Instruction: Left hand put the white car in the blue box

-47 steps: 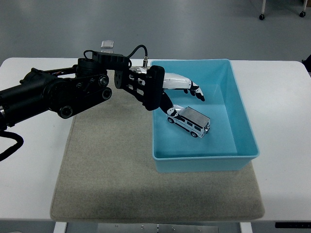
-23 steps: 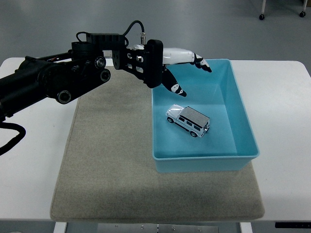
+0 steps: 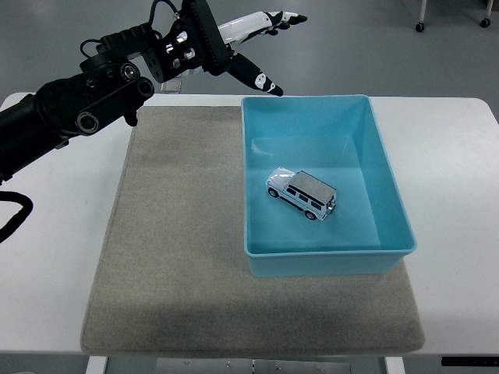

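Since the car already lies in the box, each placement below reads as the end of the put-down.

Left arm: it enters from the 9 o'clock edge and slants up toward 12 o'clock, high above the table (image 3: 47,234), which suits a hand with nothing left to carry.

Left hand (image 3: 222,43): it hangs in the air off the box's 11 o'clock corner, apart from the rim; its fingers (image 3: 269,19) are spread wide and straight and hold nothing, the thumb pointing down toward the corner.

Grey mat (image 3: 179,257): it covers the middle of the table and runs under the box, with a broad bare stretch on the 9 o'clock side that gives the arm open room to come back.

Blue box (image 3: 387,175): it sits on the mat's 3 o'clock half, its walls upright and its top open, so nothing blocks the way above it.

White car (image 3: 302,193): it rests on its wheels on the box floor near the centre, turned at an angle, clear of all four walls.

Right hand: not in view.

Judgement: the task looks done; the only edge near the hand is the box's far rim.
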`<state>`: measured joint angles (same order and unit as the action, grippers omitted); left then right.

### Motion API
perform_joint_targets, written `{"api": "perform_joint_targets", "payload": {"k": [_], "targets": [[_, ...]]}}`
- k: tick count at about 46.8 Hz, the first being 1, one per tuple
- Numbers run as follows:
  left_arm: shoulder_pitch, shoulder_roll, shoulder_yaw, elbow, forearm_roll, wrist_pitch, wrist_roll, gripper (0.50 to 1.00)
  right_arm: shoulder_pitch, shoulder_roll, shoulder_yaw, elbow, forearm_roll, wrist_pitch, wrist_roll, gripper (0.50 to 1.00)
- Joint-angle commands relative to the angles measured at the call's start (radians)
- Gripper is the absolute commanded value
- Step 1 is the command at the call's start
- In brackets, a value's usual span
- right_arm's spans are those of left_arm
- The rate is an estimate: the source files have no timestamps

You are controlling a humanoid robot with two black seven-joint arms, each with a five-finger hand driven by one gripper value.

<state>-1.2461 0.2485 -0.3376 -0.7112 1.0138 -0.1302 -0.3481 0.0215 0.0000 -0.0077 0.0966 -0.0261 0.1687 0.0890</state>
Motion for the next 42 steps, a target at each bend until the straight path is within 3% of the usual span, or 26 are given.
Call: {"api": "perform_joint_targets", "payload": {"k": [1, 25, 36, 42], "targets": [[0.008, 0.000, 0.002, 0.053, -0.098, 0.000, 0.000, 0.999, 0.000, 0.000, 0.000, 0.000, 0.000, 0.000, 0.000, 0.936], [0.043, -0.017, 0.002, 0.272, -0.869, -0.002, 0.018, 0.999, 0.000, 0.000, 0.000, 0.000, 0.000, 0.000, 0.000, 0.936], [0.082, -0.057, -0.012, 0.334, -1.152, -0.019, 0.031, 1.000, 0.000, 0.000, 0.000, 0.000, 0.000, 0.000, 0.000, 0.936], [0.091, -0.058, -0.012, 0.351, -1.209, -0.026, 0.031, 1.000, 0.000, 0.000, 0.000, 0.000, 0.000, 0.000, 0.000, 0.936]]}}
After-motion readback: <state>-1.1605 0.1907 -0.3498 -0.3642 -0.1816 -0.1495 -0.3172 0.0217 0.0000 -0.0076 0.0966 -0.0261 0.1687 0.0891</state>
